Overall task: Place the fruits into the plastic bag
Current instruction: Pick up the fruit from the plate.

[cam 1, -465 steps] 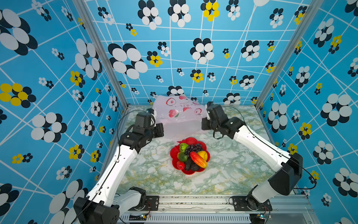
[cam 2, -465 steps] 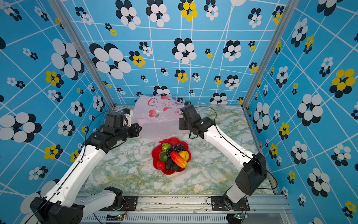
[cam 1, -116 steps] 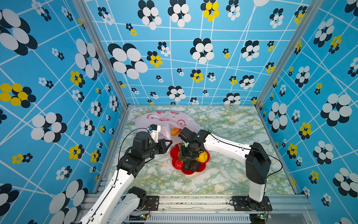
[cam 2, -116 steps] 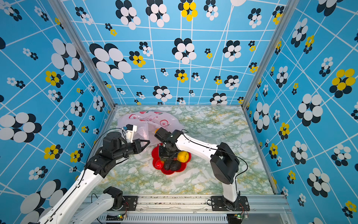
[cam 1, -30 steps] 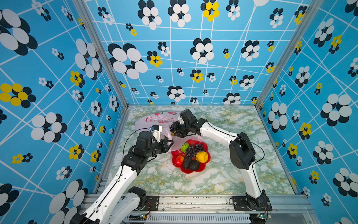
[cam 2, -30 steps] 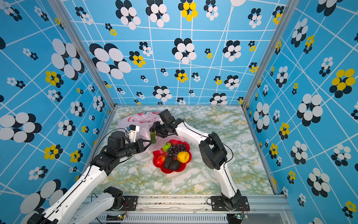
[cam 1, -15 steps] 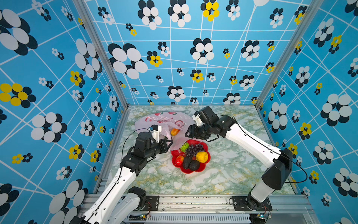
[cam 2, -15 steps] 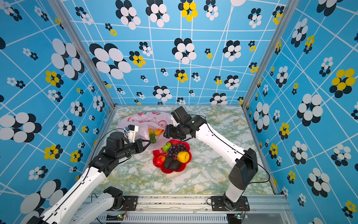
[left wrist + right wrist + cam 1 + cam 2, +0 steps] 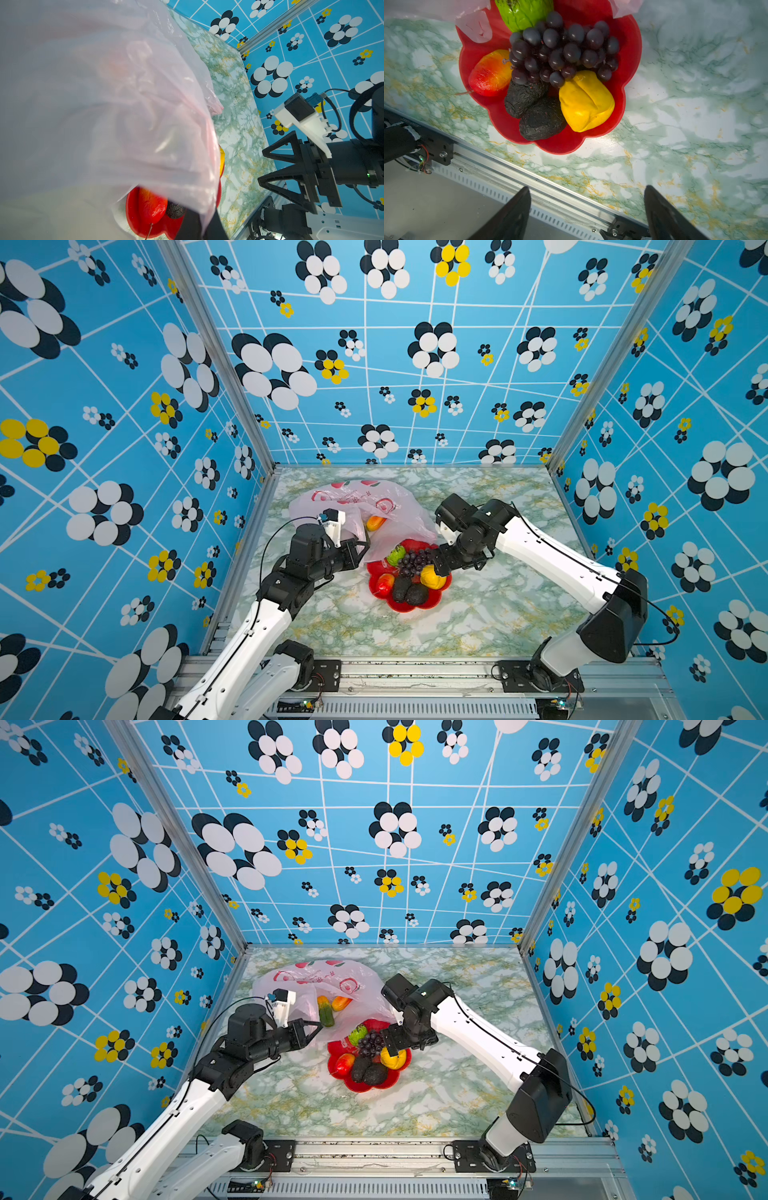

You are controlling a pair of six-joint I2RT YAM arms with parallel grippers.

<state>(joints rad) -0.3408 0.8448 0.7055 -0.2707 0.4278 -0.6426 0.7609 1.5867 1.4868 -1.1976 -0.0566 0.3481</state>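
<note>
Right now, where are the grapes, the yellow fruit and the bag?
grape bunch (image 9: 562, 47), right wrist view, middle of the bunch.
yellow fruit (image 9: 586, 99), right wrist view, its middle.
plastic bag (image 9: 353, 495), a top view, printed upper side.

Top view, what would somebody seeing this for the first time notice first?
The red flower-shaped plate in the middle grabs the eye, piled with dark grapes, a yellow fruit and two avocados. Just behind it lies the pale-pink plastic bag, its edge pinched by the left gripper, while the right gripper hangs open close over the plate. All around stand loud blue flower-print walls.
</note>
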